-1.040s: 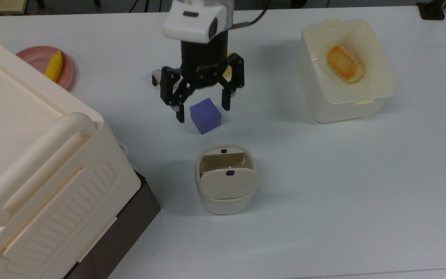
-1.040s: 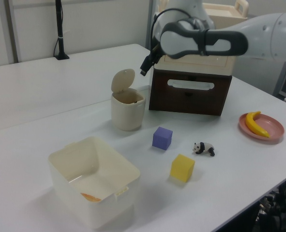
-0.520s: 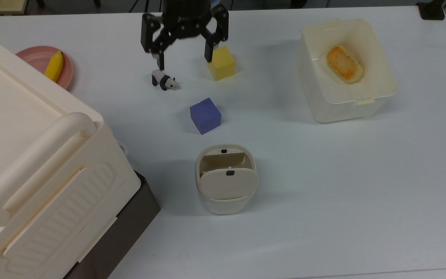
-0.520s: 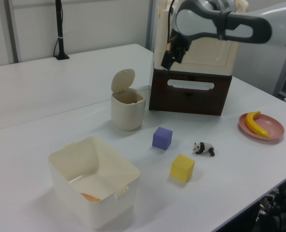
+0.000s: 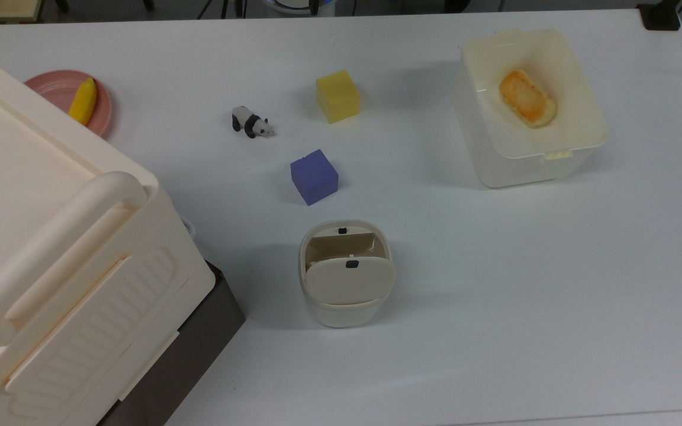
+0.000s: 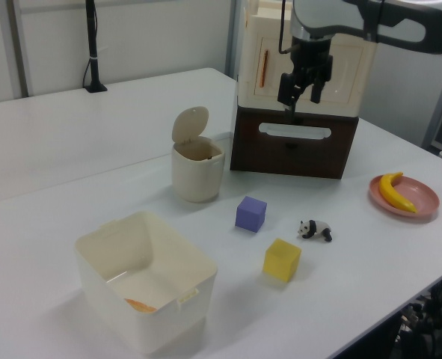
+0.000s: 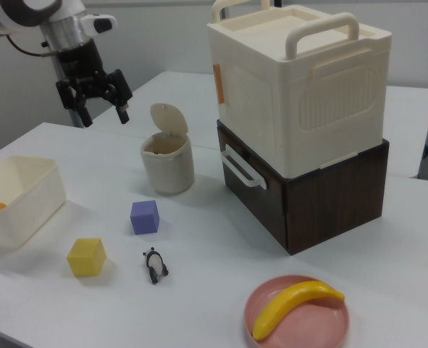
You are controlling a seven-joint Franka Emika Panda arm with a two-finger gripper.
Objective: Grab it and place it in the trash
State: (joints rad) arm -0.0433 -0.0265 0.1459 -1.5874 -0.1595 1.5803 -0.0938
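The trash (image 5: pixel 346 312) is a small cream bin with its flap lid tilted up, standing mid-table; it also appears in the left view (image 6: pixel 197 181) and the right view (image 7: pixel 167 172). The "it" of the task is out of view. My gripper (image 7: pixel 105 112) hangs high over the table, up and to the right view's left of the bin. It is open, with nothing between its fingers. In the left view the gripper (image 6: pixel 301 96) shows in front of the big cream case, well above the cubes.
A purple cube (image 5: pixel 314 176), a yellow cube (image 5: pixel 337 96) and a panda figurine (image 5: pixel 251 122) lie beyond the bin. An open cream box (image 5: pixel 554 155) holds bread. A pink plate (image 5: pixel 51 87) carries a banana. The large handled case (image 5: pixel 51 236) sits on a brown box.
The open gripper rose from high above the purple cube, passed the yellow cube and panda, and left the top view at its top edge. Objects stayed put.
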